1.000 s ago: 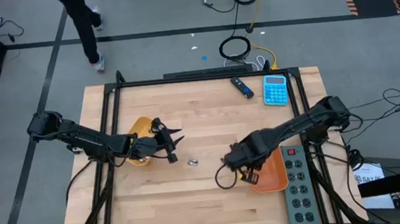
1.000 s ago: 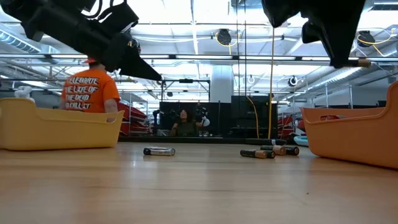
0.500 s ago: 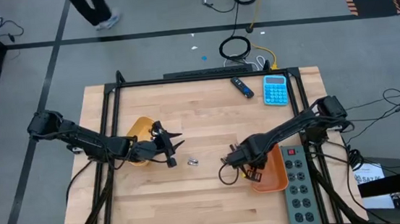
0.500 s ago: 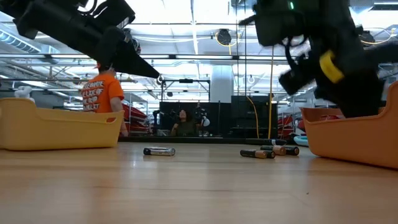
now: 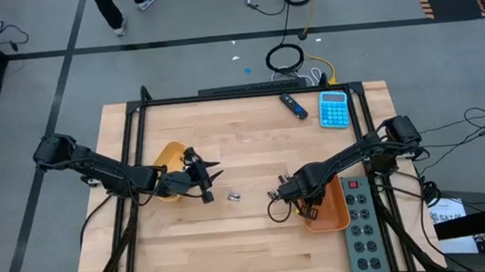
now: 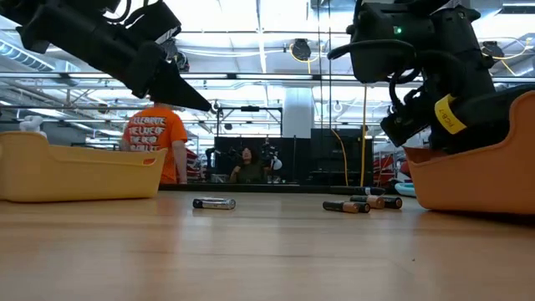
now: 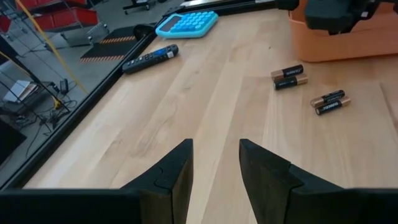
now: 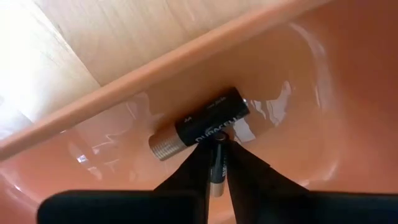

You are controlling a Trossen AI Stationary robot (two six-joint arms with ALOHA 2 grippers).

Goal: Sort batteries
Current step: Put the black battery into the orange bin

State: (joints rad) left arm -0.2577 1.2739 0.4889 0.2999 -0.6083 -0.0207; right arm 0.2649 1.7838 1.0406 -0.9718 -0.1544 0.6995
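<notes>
My right gripper (image 5: 307,204) reaches down into the orange tray (image 5: 330,215) at the table's right and is shut on a thin dark battery (image 8: 216,167). Just past its fingertips, a black-and-copper battery (image 8: 202,127) lies on the tray floor. My left gripper (image 5: 208,179) hovers open beside the yellow tray (image 5: 170,156), with nothing between its fingers (image 7: 168,177). Loose batteries (image 5: 234,195) lie on the wood between the arms. The low view shows a silver one (image 6: 214,202) and several dark ones (image 6: 368,203) among them. My right gripper pinches the thin battery's dark body (image 8: 216,157) between its two fingers, which come from above and point down into the tray. The battery lies along the fingers, its copper end (image 8: 214,186) toward the wrist. Its other end stands right at the battery lying in the tray.
A blue calculator (image 5: 334,108) and a dark blue-tipped stick (image 5: 293,105) lie at the table's far edge. A grey power strip (image 5: 363,231) runs along the right side by the orange tray. A person in an orange shirt (image 6: 159,142) walks in the room beyond.
My right gripper has gone down from above the orange tray's rim into the tray, shifting slightly toward the table's near right. Its fingers stay together on the thin battery. The person in the background has walked to the right.
</notes>
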